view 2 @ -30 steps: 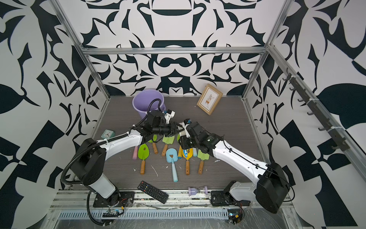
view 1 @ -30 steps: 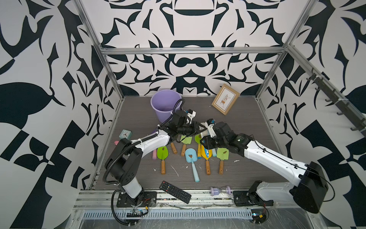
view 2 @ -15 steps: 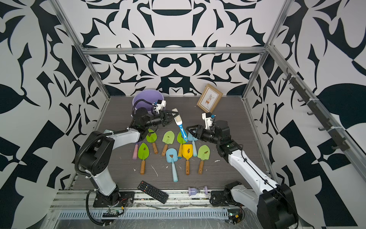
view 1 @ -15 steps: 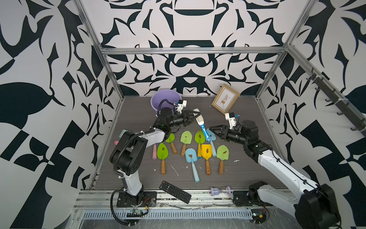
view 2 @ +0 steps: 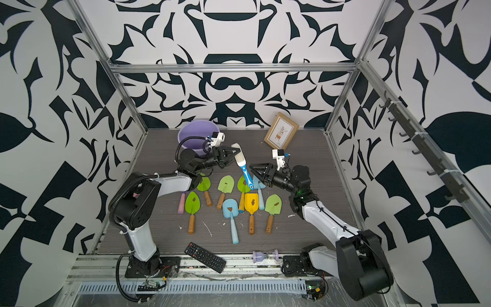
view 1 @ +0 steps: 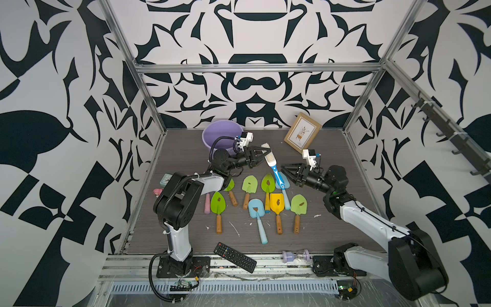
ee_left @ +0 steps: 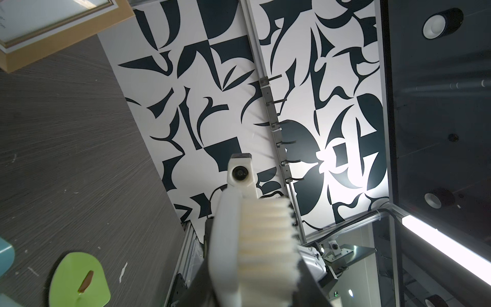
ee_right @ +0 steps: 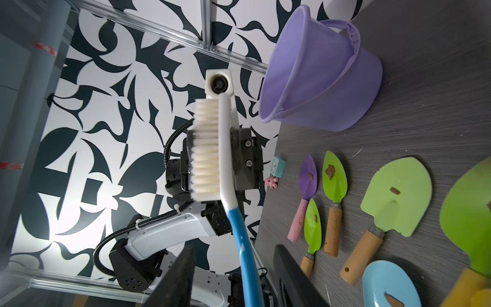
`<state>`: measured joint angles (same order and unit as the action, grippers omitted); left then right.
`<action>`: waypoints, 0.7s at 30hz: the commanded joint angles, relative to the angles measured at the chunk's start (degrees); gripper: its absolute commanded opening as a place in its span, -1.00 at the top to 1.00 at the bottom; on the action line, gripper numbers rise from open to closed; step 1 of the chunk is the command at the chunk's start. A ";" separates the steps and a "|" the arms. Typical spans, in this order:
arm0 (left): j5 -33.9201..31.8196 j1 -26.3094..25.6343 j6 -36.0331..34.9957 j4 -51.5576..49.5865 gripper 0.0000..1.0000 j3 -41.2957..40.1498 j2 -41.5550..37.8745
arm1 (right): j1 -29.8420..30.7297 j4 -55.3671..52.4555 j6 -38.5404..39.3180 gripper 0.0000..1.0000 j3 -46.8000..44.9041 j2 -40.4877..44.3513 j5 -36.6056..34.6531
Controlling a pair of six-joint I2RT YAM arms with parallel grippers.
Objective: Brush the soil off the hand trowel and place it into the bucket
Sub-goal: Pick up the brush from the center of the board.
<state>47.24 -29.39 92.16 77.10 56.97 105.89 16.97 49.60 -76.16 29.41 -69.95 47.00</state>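
hand trowels with green, blue, yellow and purple blades lay flat in a loose cluster on the grey wood-grain counter. all of them were outside the round lilac plastic bucket, on its camera side. small dark-brown clumps of soil sat on several blades. one clump was on the yellow square-bladed trowel with a wooden handle, which lay farther from the bucket than the nearest green ones. the bucket stood upright at the back of the counter.

the left end effector hovered above the counter just beside the bucket. it was clenched on the bristle head of a white-bristled scrubbing brush with a blue plastic handle. the scrubbing brush hung tilted, with its head higher and nearer the bucket and its handle sloping down away from it over the trowels.

the right end effector was at the lower part of that handle, farther from the bucket, with its jaws parted. in the right wrist view the blue handle passed between the two black fingers with a gap on each side, so this end effector was released and gripped nothing.

a light wooden picture frame leaned at the back wall, well apart from the bucket. a black remote control lay at the counter's front edge, far from the bucket.
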 commanded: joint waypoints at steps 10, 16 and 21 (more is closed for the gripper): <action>1.27 0.01 0.78 4.62 1.00 1.06 -2.43 | -0.01 31.04 -16.23 0.04 -3.56 -6.28 3.31; 1.16 0.02 0.91 4.64 1.00 2.37 -2.56 | 0.12 23.25 -12.07 0.04 -5.07 -2.14 4.83; 0.92 -0.05 1.54 4.59 1.00 2.79 -3.00 | 1.39 13.57 -5.81 0.05 -4.08 1.94 5.59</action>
<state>47.83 -29.39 92.36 78.26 58.02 105.06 17.41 67.90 -86.98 24.56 -70.76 50.83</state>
